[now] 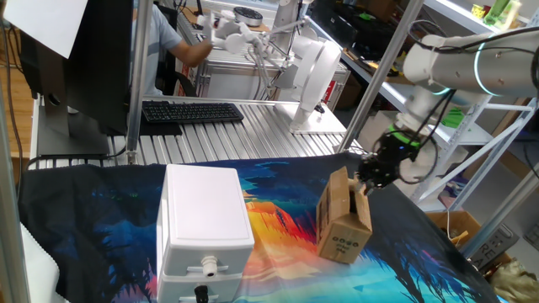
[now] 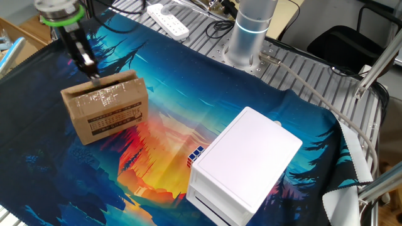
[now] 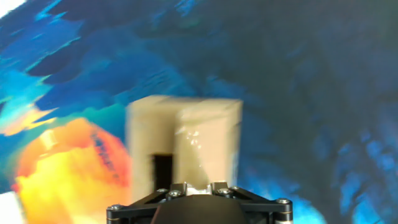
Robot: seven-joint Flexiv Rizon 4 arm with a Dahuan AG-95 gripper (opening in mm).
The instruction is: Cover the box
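Note:
The box (image 1: 343, 225) is a small brown carton with black marks on one side. It stands on the colourful cloth, right of centre, with a flap raised at its top. My gripper (image 1: 368, 180) sits right at the box's upper edge, its dark fingertips touching or nearly touching the flap. In the other fixed view the gripper (image 2: 94, 74) comes down onto the top rim of the box (image 2: 108, 114). The hand view looks down on the box (image 3: 185, 134) with a dark gap in its top. My fingers are hidden there, so their spread is unclear.
A large white plastic case (image 1: 205, 220) stands on the cloth to the left of the box. A small coloured cube (image 2: 196, 154) lies against the case (image 2: 246, 164). A keyboard (image 1: 192, 111) lies behind on the metal table, and a power strip lies on the opposite side, near the arm's base (image 2: 248, 39).

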